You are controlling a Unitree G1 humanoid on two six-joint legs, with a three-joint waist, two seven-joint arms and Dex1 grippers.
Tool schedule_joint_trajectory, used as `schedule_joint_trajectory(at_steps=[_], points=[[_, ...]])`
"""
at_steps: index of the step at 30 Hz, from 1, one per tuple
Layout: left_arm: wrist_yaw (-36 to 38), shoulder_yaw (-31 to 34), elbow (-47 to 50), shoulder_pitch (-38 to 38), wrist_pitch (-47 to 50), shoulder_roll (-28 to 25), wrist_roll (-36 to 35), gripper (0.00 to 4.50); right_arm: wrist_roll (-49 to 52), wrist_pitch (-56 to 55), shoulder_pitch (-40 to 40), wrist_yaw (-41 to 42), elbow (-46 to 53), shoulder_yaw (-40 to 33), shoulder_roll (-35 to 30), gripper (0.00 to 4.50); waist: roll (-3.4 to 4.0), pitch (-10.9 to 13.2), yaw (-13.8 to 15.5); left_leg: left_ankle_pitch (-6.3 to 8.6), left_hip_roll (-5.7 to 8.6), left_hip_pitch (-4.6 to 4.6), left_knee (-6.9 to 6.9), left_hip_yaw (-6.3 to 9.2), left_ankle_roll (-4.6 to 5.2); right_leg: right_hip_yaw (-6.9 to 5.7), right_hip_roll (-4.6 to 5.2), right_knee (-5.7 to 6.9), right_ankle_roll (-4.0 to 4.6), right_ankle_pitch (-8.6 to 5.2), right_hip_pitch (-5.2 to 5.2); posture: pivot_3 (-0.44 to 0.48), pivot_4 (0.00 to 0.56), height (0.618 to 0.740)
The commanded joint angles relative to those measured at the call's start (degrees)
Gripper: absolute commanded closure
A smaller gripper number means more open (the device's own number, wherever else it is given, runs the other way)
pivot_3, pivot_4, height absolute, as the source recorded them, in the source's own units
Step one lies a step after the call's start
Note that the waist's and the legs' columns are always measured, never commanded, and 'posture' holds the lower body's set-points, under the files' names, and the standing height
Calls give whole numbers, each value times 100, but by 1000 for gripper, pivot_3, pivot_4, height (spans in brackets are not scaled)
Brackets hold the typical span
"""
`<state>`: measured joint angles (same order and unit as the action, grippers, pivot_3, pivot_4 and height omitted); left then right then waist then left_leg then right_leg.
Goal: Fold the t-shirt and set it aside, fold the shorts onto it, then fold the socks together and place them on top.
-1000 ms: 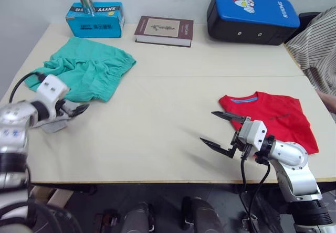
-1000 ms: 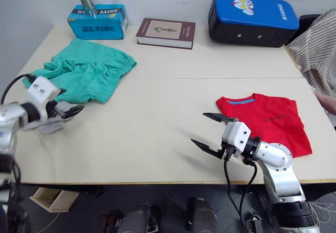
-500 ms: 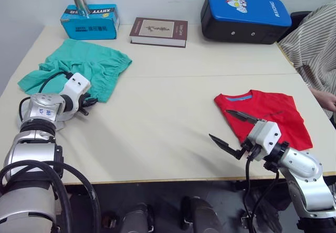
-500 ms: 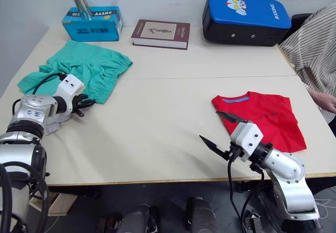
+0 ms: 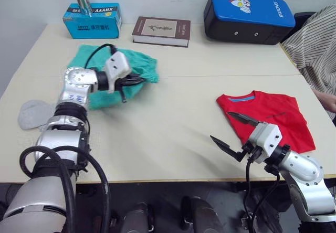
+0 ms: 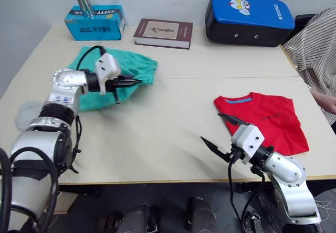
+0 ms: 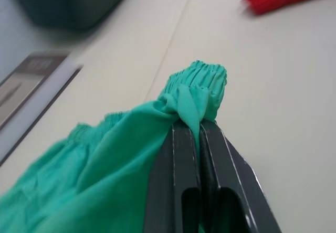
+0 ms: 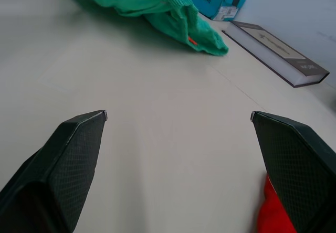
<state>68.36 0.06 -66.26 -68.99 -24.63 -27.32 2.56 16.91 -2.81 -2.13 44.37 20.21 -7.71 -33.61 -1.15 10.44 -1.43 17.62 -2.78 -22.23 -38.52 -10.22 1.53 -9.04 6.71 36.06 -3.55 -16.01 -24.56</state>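
On pale table point(image 5: 173, 123), left tool point(image 5: 137, 80) pinches shorts point(image 5: 102, 94) (waistband).

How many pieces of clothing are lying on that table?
3 that I can see: green shorts at the back left, a red t-shirt front right, and grey socks near the left edge, possibly stacked.

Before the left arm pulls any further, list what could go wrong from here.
1. The left claw pinches just a small fold at the edge of the shorts; that thin bite may slip out mid-fold.
2. The socks lie near the table's left edge, by the left arm; a sweep could knock them off.
3. The open right claw sits close to the t-shirt and could snag it.
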Motion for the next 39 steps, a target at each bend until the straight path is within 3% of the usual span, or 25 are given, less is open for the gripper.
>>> schedule_joint_trajectory(at_steps=[1, 5, 10, 14, 15, 19, 22, 26, 28, 33, 39], points=[[1034, -416, 1614, 623, 773, 459, -476, 4467, -5, -108, 67, -5, 12, -133, -88, 0, 1, 0, -3, 0, -1, 2, -1, 0, 0, 3, 0, 1, 0, 0, 1, 0, 150, 740], [627, -898, 4125, 2058, 2796, 1073, -884, 4467, 15, 90, 179, 112, -87, -133, -250, 0, 3, 0, -35, 1, -7, 10, -12, 6, -2, 23, -4, 24, 0, 0, 1, 0, 150, 740], [-297, -904, 5647, 2925, 3805, 1430, -1080, 3195, 127, 538, 377, 204, 9, -49, -487, 0, -1, 5, -1, 3, -24, 6, -52, 25, 0, 65, -2, 33, 6, -3, 0, 0, 150, 740], [-126, -716, 6706, 3349, 4427, 1110, -1771, 2019, 251, 916, 715, 400, 76, 18, -715, 0, 0, 4, -3, 6, -25, 10, -54, 29, 2, 69, 8, 39, 11, -4, 2, 0, 150, 740], [-23, -703, 6912, 3421, 4678, 962, -1944, 2019, 279, 979, 770, 439, 87, 40, -749, 0, 0, 4, -12, 7, -27, 10, -54, 29, -1, 68, 7, 40, 15, -6, 2, 0, 150, 740], [-285, -157, 7253, 3662, 4491, 439, -2141, 2019, 284, 1317, 1080, 758, 228, 480, -892, 0, 1, 4, 3, 12, -40, 12, -54, 30, -12, 64, -3, 41, 27, -12, 1, 0, 150, 740], [-155, 357, 7144, 4264, 3637, -547, -1765, 1467, -55, 1381, 1329, 879, 269, 1154, -810, 0, 1, 4, -57, 15, -48, 17, -54, 26, -16, 70, -1, 40, 28, -13, 1, 0, 150, 740], [149, 959, 6831, 5750, 2283, -1709, -1414, 264, -868, 1093, 1554, 672, -309, 1839, -583, 0, 5, 5, -63, 36, -78, 29, -48, 26, -52, 68, -9, 41, 62, -31, -4, 0, 150, 740], [124, 1142, 6730, 6241, 1932, -1973, -1356, 264, -1143, 965, 1655, 555, -569, 2016, -457, 0, 5, 6, -10, 39, -80, 21, -48, 24, -55, 66, -9, 43, 69, -36, -16, 0, 150, 740], [-731, 1381, 6120, 6649, 1168, -2035, -877, 264, -2027, 123, 1988, -179, -1524, 2290, 42, 0, 5, 6, 74, 50, -74, 8, -59, 31, -41, 62, 0, 41, 68, -30, -17, 0, 150, 740], [-1351, 586, 4996, 6096, 290, -2012, 76, 264, -2359, -539, 2234, -358, -2139, 2371, 215, 0, 47, -24, 120, 50, -76, 30, -58, 26, -46, 67, -3, 46, 72, -24, -2, 0, 150, 740]])
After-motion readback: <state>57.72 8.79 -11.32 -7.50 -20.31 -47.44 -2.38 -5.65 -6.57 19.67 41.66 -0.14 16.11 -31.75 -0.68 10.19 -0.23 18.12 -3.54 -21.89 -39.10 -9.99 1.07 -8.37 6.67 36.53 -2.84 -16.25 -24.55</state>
